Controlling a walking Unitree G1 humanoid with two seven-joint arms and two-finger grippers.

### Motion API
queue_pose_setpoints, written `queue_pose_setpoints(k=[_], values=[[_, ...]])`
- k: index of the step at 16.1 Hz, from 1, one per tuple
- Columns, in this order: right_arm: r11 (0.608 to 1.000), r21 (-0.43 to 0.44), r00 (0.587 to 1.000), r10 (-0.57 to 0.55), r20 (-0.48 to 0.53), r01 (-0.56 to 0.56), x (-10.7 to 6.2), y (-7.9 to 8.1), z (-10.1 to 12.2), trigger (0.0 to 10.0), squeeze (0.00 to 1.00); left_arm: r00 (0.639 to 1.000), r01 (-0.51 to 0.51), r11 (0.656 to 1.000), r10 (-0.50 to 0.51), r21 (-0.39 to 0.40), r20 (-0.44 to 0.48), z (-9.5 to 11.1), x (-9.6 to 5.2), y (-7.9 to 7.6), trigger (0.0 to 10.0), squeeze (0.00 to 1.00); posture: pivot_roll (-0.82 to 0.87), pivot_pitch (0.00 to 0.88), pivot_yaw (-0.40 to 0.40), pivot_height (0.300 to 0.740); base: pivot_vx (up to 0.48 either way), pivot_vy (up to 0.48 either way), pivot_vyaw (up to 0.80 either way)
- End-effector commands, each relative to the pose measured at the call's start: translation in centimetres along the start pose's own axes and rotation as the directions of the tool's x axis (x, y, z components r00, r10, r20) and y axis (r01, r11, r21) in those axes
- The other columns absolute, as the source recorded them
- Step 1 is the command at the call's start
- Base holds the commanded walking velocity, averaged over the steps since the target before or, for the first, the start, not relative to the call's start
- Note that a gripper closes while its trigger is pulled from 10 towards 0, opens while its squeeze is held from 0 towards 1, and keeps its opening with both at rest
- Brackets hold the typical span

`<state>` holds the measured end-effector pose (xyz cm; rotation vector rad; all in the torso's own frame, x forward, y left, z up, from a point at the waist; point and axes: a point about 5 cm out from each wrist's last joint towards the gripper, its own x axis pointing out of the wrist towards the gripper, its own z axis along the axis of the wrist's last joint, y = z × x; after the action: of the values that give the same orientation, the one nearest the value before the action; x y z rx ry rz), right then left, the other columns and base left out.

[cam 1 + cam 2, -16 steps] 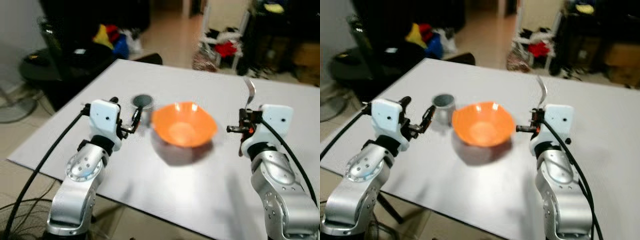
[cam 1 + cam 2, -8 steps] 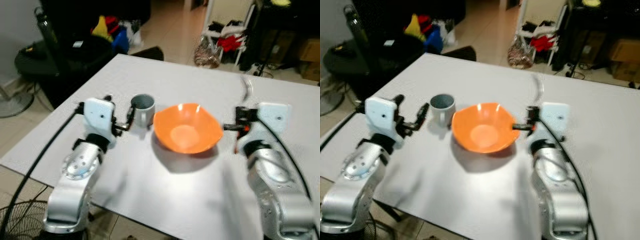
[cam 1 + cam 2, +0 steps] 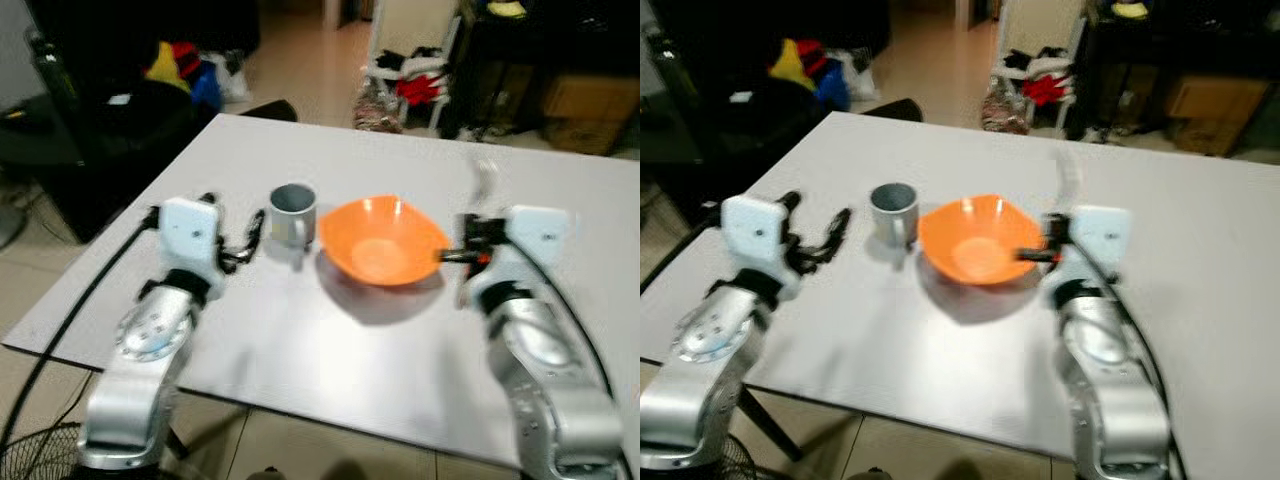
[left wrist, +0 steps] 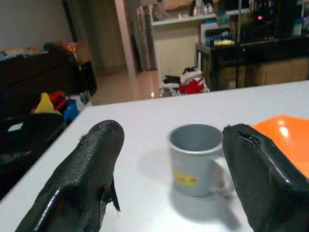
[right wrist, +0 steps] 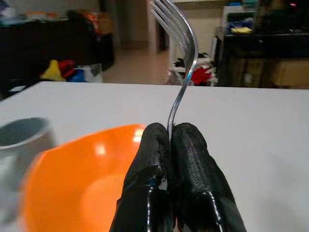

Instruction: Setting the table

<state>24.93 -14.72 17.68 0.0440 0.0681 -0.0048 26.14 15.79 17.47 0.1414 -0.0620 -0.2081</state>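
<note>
White desk (image 3: 330, 340) carries an orange bowl (image 3: 382, 240) near its middle and a grey mug (image 3: 292, 211) just beside it on the robot's left. Left tool (image 4: 169, 179) hovers above the desk close to the mug, fingers (image 4: 87, 179) spread wide, mug framed between them but untouched. Right tool (image 5: 169, 145) sits at the bowl's right rim, pinched tight on a metal fork (image 5: 179, 63), tines pointing up. Head views slightly blurred.

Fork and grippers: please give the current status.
Right gripper shut on fork, tines up, beside orange bowl. Left gripper open, facing grey mug, not touching. Nothing in the way on white table.
</note>
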Motion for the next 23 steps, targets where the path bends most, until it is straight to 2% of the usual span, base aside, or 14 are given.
queue_pose_setpoints(k=[1,8,10,13,14,16,19,21,22,23], values=[[1.000,-0.005,1.000,-0.016,0.006,0.016,0.0,-0.5,0.2,10.0,0.00,1.000,0.016,1.000,-0.016,-0.002,0.013,0.4,0.0,-0.4,10.0,0.00,0.08,0.000,0.037,0.740,0.000,0.375,0.00],[1.000,0.004,1.000,-0.016,0.000,0.016,-0.1,-0.4,0.0,10.0,0.00,0.999,0.033,0.999,-0.033,0.007,0.005,0.4,0.1,-0.5,10.0,0.00,0.08,0.000,0.049,0.740,0.000,0.353,0.00],[1.000,0.012,1.000,-0.012,-0.014,0.012,-0.2,-0.3,-0.2,10.0,0.00,0.999,0.050,0.998,-0.050,0.047,0.006,0.4,0.3,-0.7,10.0,0.00,0.08,0.000,0.058,0.740,0.000,-0.240,0.00],[0.999,0.035,0.999,0.005,-0.054,-0.003,-0.3,-0.7,-0.5,10.0,0.00,0.999,0.049,0.998,-0.049,0.026,-0.001,0.3,0.4,-0.9,10.0,0.00,0.07,0.000,0.063,0.740,0.000,-0.405,0.00],[0.999,0.037,0.997,0.018,-0.071,-0.015,-0.2,-0.9,-0.7,10.0,0.00,0.999,0.047,0.999,-0.047,0.006,-0.001,0.3,0.3,-1.0,10.0,0.00,0.07,0.000,0.063,0.740,0.000,0.000,0.00],[0.997,0.041,0.991,0.075,-0.107,-0.071,-0.1,-1.4,-0.7,10.0,0.00,0.998,0.059,0.998,-0.059,0.016,-0.008,0.2,0.4,-1.2,10.0,0.00,0.07,0.000,0.059,0.740,0.000,0.000,0.00],[0.986,0.044,0.967,0.169,-0.189,-0.164,0.0,-2.1,-0.9,10.0,0.00,0.995,0.096,0.995,-0.096,-0.006,-0.010,0.2,0.4,-1.7,10.0,0.00,0.07,0.000,0.056,0.740,0.000,0.000,0.00],[0.972,0.059,0.919,0.232,-0.318,-0.226,-0.3,-3.1,-2.1,10.0,0.00,0.986,0.165,0.986,-0.166,-0.035,-0.020,0.1,0.1,-2.6,10.0,0.00,0.07,0.000,0.054,0.740,0.000,0.000,0.00],[0.970,0.066,0.912,0.242,-0.331,-0.233,-0.3,-3.3,-2.2,10.0,0.00,0.984,0.177,0.984,-0.178,-0.036,-0.022,0.1,0.1,-2.8,10.0,0.00,0.07,0.000,0.054,0.740,0.000,0.000,0.00],[0.966,0.132,0.884,0.258,-0.390,-0.223,-0.3,-4.1,-2.7,10.0,0.00,0.971,0.235,0.971,-0.237,-0.044,-0.040,-0.2,-0.1,-3.5,10.0,0.00,0.07,0.000,0.043,0.740,0.000,0.000,0.00]])
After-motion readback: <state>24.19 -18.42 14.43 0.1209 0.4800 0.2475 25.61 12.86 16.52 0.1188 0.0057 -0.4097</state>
